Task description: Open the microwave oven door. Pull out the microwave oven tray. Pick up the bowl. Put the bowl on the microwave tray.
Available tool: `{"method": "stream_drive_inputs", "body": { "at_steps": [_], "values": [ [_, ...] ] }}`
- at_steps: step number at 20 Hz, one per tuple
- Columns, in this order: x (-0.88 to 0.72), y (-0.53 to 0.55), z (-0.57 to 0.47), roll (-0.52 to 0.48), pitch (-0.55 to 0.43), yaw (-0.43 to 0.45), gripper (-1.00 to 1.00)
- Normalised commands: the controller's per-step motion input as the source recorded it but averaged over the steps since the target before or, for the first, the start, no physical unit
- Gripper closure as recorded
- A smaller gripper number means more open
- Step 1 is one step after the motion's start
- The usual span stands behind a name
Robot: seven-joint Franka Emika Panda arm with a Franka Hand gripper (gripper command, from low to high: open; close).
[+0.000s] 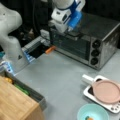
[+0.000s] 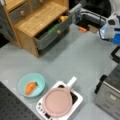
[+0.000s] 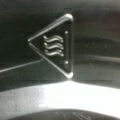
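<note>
Desk: grey desk, boxy stainless-steel microwave oven shut.
Gripper: gripper at dark glass microwave oven door top; grip unclear.
Bowl: light teal bowl holds carrot.

The oven is brushed steel with a dull sheen, its door dark glossy glass, knobs black plastic. Up close, the wrist view shows shiny embossed metal. The bowl looks smooth and teal, the plate matt pink, the drawers plain grey, the table matt grey.
</note>
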Motion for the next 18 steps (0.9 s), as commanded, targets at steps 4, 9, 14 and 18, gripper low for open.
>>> {"method": "stream_drive_inputs", "body": {
  "at_steps": [4, 9, 14, 18],
  "values": [
    [-0.28, 0.02, -0.19, 0.254, -0.330, -0.071, -1.00],
    [-0.30, 0.02, -0.29, 0.205, -0.297, -0.112, -1.00],
    [-0.27, 0.04, -0.31, 0.163, -0.269, -0.120, -1.00],
    [-0.25, 0.03, -0.27, 0.166, -0.245, -0.086, -1.00]
  ]
}}
